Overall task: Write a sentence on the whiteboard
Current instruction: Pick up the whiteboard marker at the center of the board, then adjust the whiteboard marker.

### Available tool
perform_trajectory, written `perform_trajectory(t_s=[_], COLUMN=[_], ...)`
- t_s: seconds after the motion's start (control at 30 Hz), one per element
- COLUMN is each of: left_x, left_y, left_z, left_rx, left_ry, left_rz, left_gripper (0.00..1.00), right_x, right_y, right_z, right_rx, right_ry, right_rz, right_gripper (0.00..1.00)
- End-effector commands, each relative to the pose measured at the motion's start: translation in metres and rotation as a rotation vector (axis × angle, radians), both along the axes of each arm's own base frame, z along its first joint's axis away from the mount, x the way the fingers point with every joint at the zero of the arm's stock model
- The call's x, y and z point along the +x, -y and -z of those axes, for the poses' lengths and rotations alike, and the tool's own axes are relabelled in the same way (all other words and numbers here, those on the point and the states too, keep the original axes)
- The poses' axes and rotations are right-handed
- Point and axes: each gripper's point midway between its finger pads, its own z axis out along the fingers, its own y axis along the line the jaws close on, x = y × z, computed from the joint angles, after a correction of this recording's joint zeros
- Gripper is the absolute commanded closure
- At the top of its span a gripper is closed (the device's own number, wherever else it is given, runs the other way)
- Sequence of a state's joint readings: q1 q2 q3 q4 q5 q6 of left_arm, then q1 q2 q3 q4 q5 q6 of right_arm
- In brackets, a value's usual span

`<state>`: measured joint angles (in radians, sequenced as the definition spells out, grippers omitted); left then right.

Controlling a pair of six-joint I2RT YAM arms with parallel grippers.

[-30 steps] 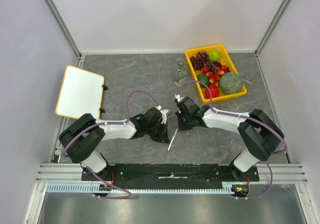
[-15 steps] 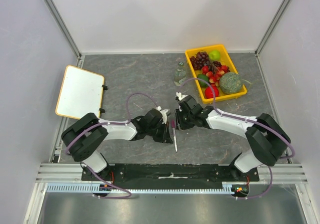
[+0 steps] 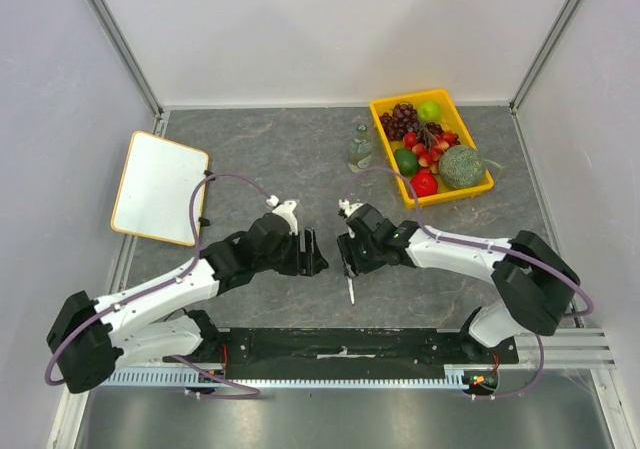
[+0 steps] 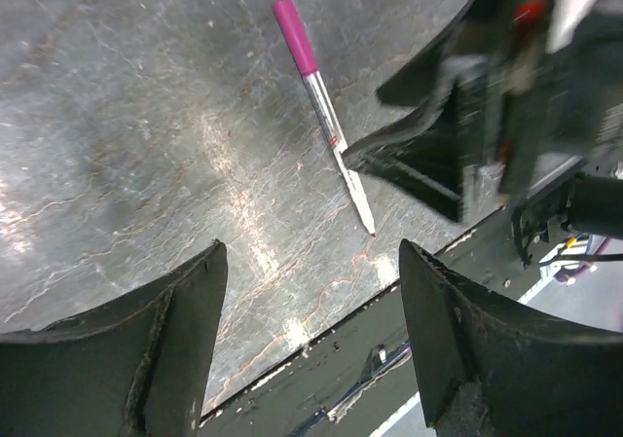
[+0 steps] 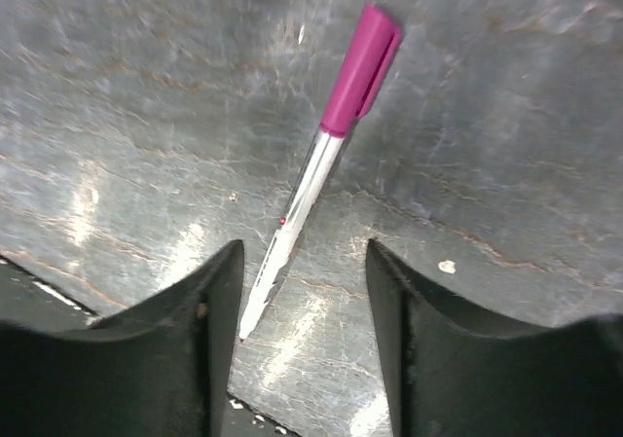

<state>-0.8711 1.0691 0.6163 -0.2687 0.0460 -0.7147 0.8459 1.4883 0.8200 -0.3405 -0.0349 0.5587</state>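
Under the right gripper (image 5: 304, 262) lies a slim, magenta-capped silver pen (image 5: 317, 171).

Robotics lab cell, this: plain white panels (image 3: 330, 29) in aluminium framing (image 3: 118, 44) box in a grey bench (image 3: 270, 159); at six o'clock a black plate (image 3: 340, 341) anchors the left arm (image 3: 165, 294) and right arm (image 3: 465, 249).

I'm seeing the pen (image 5: 326, 164) lying between the right claw's (image 5: 302, 252) fingers (image 5: 209, 349), its cap looking like smooth magenta plastic and its barrel shining silvery. The fingers are showing matt black, slightly grainy plastic. Under the claw, the table (image 5: 117, 116) is gleaming dully, grey, stone-veined and scratched.
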Motion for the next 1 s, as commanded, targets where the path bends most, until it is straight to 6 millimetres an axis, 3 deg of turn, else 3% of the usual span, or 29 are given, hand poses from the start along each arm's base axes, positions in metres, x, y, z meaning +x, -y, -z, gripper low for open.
perform_trajectory(t_s=[0.0, 0.17, 0.33, 0.4, 0.5, 0.57, 0.63, 0.73, 0.9, 0.97], left_x=[0.01, 0.011, 0.007, 0.006, 0.002, 0.001, -0.002, -0.003, -0.008, -0.008], left_y=[-0.014, -0.013, -0.016, -0.018, -0.022, -0.024, -0.026, -0.028, -0.016, -0.006], left_z=[-0.031, -0.043, -0.04, -0.042, -0.043, -0.048, -0.053, -0.063, -0.097, -0.112], left_rx=[0.036, 0.011, -0.001, -0.011, -0.009, -0.017, -0.02, -0.042, -0.151, -0.198], left_ry=[0.058, 0.078, 0.068, 0.075, 0.071, 0.08, 0.089, 0.108, 0.174, 0.202], left_rz=[-0.059, -0.056, -0.065, -0.072, -0.071, -0.07, -0.065, -0.06, 0.009, 0.056], left_gripper=[0.23, 0.23, 0.23, 0.23, 0.23, 0.23, 0.23, 0.24, 0.23, 0.23], right_x=[-0.003, -0.008, -0.006, -0.003, 0.002, 0.007, 0.015, 0.033, 0.063, 0.065], right_y=[-0.008, -0.007, -0.008, -0.006, 0.001, -0.001, -0.007, -0.017, -0.022, -0.025], right_z=[0.012, 0.035, 0.051, 0.058, 0.068, 0.065, 0.052, 0.016, -0.062, -0.089], right_rx=[-0.068, -0.139, -0.178, -0.215, -0.267, -0.267, -0.232, -0.116, 0.19, 0.31], right_ry=[0.002, -0.024, -0.036, -0.031, -0.023, -0.007, 0.016, 0.06, 0.137, 0.167], right_rz=[-0.014, -0.013, -0.014, 0.001, 0.018, 0.021, 0.032, 0.083, 0.221, 0.243], right_gripper=[0.45, 0.61, 0.65, 0.75, 1.0, 1.0, 1.0, 1.0, 1.0, 1.0])
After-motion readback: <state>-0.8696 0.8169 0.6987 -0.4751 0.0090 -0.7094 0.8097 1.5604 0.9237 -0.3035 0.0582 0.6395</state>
